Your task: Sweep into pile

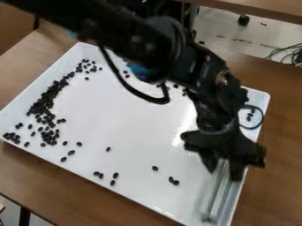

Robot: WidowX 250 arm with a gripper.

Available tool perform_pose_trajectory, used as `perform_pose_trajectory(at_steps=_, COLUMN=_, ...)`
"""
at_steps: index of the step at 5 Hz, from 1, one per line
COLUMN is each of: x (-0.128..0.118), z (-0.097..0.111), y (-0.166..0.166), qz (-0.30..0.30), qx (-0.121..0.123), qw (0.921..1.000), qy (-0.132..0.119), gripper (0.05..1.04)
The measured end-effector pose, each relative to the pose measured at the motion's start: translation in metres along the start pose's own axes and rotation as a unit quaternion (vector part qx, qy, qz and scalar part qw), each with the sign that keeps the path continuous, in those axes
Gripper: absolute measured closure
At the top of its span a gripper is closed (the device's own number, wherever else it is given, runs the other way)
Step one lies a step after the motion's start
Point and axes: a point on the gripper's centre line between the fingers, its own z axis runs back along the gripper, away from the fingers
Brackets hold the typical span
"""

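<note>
"Where does the camera watch you from?"

"A fixed spot above the table (pixel 277 176), looking down at a slant onto the tray (pixel 135 145)."

"Facing which way?"

"Across the tray, toward the floor (pixel 221 39) beyond the table, at the top. My arm (pixel 126 37) slants in from the upper left."

"How near is it?"

"Close: the tray spans most of the width, and the bottom edge cuts off its lowest corner."

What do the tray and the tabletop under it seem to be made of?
The white tray looks like smooth, glossy hard plastic, given its bright reflections, though glazed ceramic is possible. The brown tabletop looks like satin-finished wood or wood-look laminate, judging by its faint grain and soft sheen.
</note>
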Motion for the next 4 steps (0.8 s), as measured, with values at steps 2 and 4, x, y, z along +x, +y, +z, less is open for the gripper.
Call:
perform_pose_trajectory(at_steps=2, x=0.005, z=-0.007, y=0.012, qz=0.0, qx=0.006, qw=1.0, qy=0.0, gripper=0.726)
perform_pose_trajectory(at_steps=4, x=-0.017, z=0.012, y=0.087, qz=0.01, qx=0.015, qw=0.9994, qy=0.029, gripper=0.726)
